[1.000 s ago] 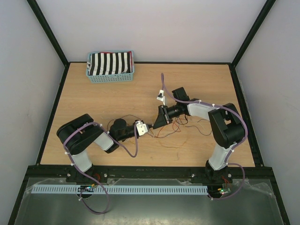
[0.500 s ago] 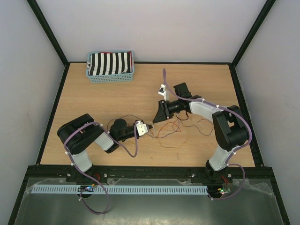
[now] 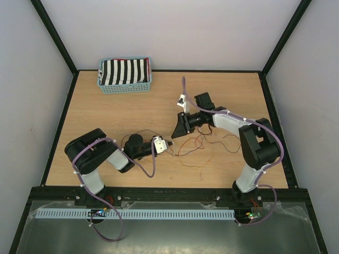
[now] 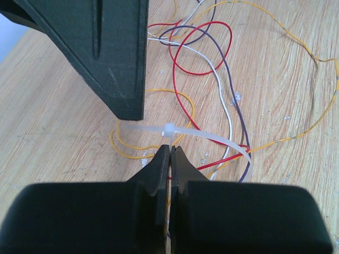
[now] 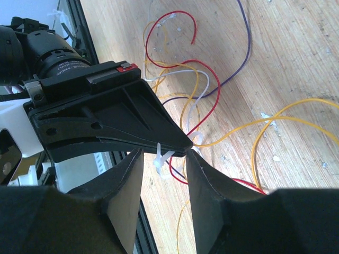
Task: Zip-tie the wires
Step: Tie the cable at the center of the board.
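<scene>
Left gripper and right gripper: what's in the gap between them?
A white zip tie lying across the thin wires; the left wrist view shows it best.

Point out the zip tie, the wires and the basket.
zip tie [image 4: 167, 130], left wrist view, its locking head.
wires [image 4: 204, 73], left wrist view, bottom of red loop.
basket [image 3: 125, 88], top view, its front wall.
</scene>
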Robot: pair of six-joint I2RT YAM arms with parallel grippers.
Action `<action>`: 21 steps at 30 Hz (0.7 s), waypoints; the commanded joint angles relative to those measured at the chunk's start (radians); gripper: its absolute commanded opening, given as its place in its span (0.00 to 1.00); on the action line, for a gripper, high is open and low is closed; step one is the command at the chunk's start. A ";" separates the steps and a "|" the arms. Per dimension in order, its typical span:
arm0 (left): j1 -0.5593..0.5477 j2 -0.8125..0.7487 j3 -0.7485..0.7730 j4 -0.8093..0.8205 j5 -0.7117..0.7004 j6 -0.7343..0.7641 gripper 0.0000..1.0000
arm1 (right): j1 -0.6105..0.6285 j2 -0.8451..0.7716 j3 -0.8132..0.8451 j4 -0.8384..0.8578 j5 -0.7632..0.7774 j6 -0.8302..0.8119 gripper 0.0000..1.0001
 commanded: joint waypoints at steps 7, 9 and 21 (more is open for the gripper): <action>-0.002 -0.001 0.012 0.025 0.018 0.001 0.00 | 0.036 0.036 0.034 -0.014 -0.012 0.003 0.41; -0.002 0.000 0.011 0.025 0.020 0.001 0.00 | 0.040 0.040 0.035 -0.012 -0.011 0.003 0.39; -0.004 0.004 0.012 0.025 0.013 -0.002 0.00 | 0.043 0.035 0.022 -0.013 -0.020 0.000 0.26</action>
